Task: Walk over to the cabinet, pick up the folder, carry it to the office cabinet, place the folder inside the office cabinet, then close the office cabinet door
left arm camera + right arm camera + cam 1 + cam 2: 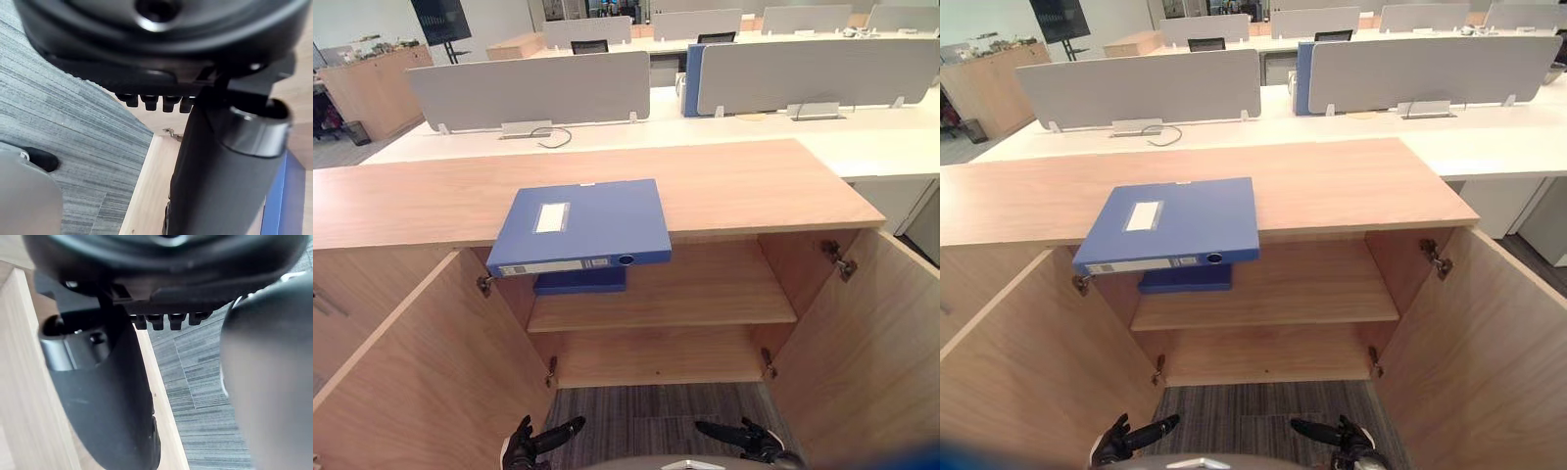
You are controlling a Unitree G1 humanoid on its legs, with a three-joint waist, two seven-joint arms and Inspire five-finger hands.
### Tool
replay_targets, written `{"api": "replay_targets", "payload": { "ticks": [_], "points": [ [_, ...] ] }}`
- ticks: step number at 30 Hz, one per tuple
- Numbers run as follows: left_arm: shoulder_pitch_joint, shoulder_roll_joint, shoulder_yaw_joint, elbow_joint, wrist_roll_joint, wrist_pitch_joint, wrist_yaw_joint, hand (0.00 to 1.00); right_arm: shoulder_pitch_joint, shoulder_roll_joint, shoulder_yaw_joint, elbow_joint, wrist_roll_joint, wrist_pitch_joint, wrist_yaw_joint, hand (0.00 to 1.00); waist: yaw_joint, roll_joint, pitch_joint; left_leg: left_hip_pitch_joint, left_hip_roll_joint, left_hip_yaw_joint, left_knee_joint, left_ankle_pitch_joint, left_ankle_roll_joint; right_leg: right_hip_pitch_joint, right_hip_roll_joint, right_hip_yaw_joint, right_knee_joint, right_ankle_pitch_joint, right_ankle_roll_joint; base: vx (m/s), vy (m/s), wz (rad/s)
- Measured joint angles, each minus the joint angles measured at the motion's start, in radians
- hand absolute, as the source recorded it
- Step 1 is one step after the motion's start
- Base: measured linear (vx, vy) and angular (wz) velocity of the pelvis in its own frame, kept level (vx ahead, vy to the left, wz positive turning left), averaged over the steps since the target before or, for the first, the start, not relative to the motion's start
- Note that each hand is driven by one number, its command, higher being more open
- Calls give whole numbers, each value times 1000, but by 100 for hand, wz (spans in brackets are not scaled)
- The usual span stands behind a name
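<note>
- Lying flat on the cabinet top (pixel 744 186), the blue folder (pixel 582 225) sits at about 11 o'clock from the middle of the head views, spine toward the robot, its near edge overhanging the cabinet's front lip.
- White label on the folder's upper face; neither hand touches it.
- Cabinet is open: left door (pixel 421 372) swung out at 8 o'clock, right door (pixel 871 343) at 4 o'clock.
- Inside, one shelf (pixel 705 294); a second blue item (pixel 579 282) rests on it right under the overhanging folder, toward the shelf's left end.
- Left hand (pixel 530 443) low at 7 o'clock, fingers loose and spread, holding nothing; its fingertips (pixel 146 101) show in a row in the left wrist view.
- Right hand (pixel 749 439) low at 5 o'clock, also loose and empty; fingertips (pixel 168 322) in a row in the right wrist view.
- Grey carpet (pixel 646 406) between the doors, at 6 o'clock.
- Beyond the cabinet at 12 o'clock: white desks with grey divider screens (pixel 533 88), and a looped cable (pixel 553 135) on the desk.
</note>
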Motion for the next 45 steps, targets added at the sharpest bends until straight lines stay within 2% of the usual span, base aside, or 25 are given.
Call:
{"api": "replay_targets", "payload": {
  "ticks": [1, 2, 3, 4, 6, 9, 11, 15, 19, 20, 24, 25, 26, 31, 36, 40, 45],
  "points": [
    [4, -5, -7, -22, -20, 5, 0, 100, 1, 0, 6, -4, 11, -1, 0, 100, -1, 1, 2, -4, 8, -14, 2, 0, -5, -11, 28, 9, -56, -12, 4, -2, -64, 66],
    [24, -15, -9, -92, -55, 11, 0, 100, 2, 5, 14, -5, 32, -1, -2, 100, -1, -10, 3, -22, 6, -45, 7, -8, -29, -19, 68, 44, -209, -3, 18, -54, -110, 71],
    [63, -31, -11, -197, -88, 11, -1, 100, 8, 22, 43, -5, 54, -1, -8, 100, 5, -49, 7, -33, -25, -70, 11, -23, -47, -23, 69, 82, -333, 36, 17, -59, -138, 68],
    [77, -51, -14, -230, -108, 14, -2, 100, 11, 20, 43, -5, 82, 3, -9, 100, 6, -40, 4, -27, -19, -84, 9, -25, -53, -18, 69, 66, -335, 31, 15, 15, -225, 48],
    [157, -109, -16, -417, -170, 18, 0, 100, 17, 8, 110, -32, 108, 0, -23, 100, 13, -11, -17, -49, 23, -92, -1, -11, -77, -19, 109, 39, -381, 37, 4, 65, -233, 23],
    [201, -115, -15, -601, -241, 18, -4, 100, 17, -7, 168, -40, 120, 3, -22, 100, 22, 6, -35, -71, 62, -97, -11, -12, -102, -14, 156, 21, -444, 60, -24, 46, -152, 8],
    [206, -114, -15, -758, -270, 16, -11, 100, 26, 0, 171, -39, 146, 15, -22, 100, 42, 1, -65, -96, 88, -100, -15, -11, -114, -10, 184, -3, -492, 74, -36, 107, -160, 17],
    [218, -116, -16, -894, -251, 16, -39, 100, 46, 14, 193, -37, 146, 21, -19, 100, 60, -29, -106, -103, 95, -103, -12, -11, -119, 24, 193, -27, -541, 81, -35, 122, -44, 18],
    [255, -116, 6, -1028, -91, 20, -45, 100, 45, 44, 177, -37, 146, 20, -7, 100, 77, -47, -123, -106, 87, -108, -9, -11, -119, 56, 190, -46, -587, 92, -22, 56, 15, 13],
    [258, -116, 37, -1080, 5, 31, -44, 100, 45, 57, 155, -35, 145, 21, 4, 100, 98, -48, -124, -110, 86, -111, -7, -11, -119, 58, 189, -46, -596, 98, -18, 37, 35, 8],
    [257, -129, 143, -1196, 270, 78, -36, 100, 41, 81, 104, -17, 144, 24, 21, 100, 122, -46, -129, -123, 74, -150, 0, -12, -118, 84, 187, -77, -633, 115, -9, -15, 22, 26],
    [257, -134, 155, -1207, 296, 83, -31, 100, 41, 84, 97, -16, 144, 25, 21, 100, 123, -45, -130, -123, 74, -156, 0, -12, -118, 86, 188, -79, -636, 117, -7, -48, 38, 32],
    [258, -139, 193, -1252, 382, 96, -3, 100, 41, 98, 76, -9, 144, 26, 22, 100, 141, -46, -134, -126, 72, -160, 0, -13, -117, 90, 188, -81, -648, 121, -8, -54, 38, 16],
    [273, -151, 265, -1364, 558, 106, 67, 100, 39, 115, 39, 2, 144, 41, 41, 100, 162, -38, -145, -136, 67, -167, 1, -33, -108, 91, 188, -79, -657, 126, -5, -92, 37, 5],
    [269, -151, 309, -1390, 672, 106, 99, 100, 36, 118, 37, 2, 143, 45, 53, 100, 162, -41, -153, -149, 59, -165, 5, -28, -98, 92, 188, -72, -686, 155, -6, -104, 37, -2],
    [263, -147, 293, -1405, 726, 106, 111, 100, 39, 118, 38, 4, 142, 45, 58, 100, 158, -41, -153, -150, 58, -160, 5, -23, -99, 88, 191, -68, -692, 161, -9, -46, 8, -3],
    [263, -63, 153, -1455, 800, 82, 130, 100, 36, 113, 38, 23, 142, 36, 58, 100, 156, -35, -157, -150, 65, -147, 1, -20, -100, 82, 200, -53, -700, 166, -16, 2, -7, -8]
  ]
}}
